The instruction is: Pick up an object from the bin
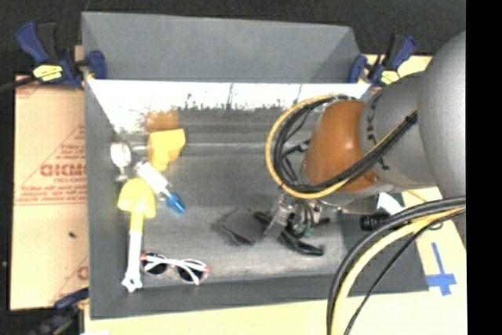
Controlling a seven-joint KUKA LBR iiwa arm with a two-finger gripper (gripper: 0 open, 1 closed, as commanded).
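I can't tell whether the gripper (pixel 296 222) jaws are open or closed, low near the bin floor. Just left of them lies a dark grey wedge (pixel 238 226), flat and soft-looking, and a black piece (pixel 307 245) sits just below. I'd centre over the wedge before closing. Sunglasses (pixel 174 268) lie well left.

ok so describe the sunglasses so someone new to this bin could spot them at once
Look in the grey metal bin, at the floor's bottom-left corner in the camera view. There, beside the white handle end of the yellow-headed tool, lie the sunglasses. They alone have two dark lenses in a white frame.
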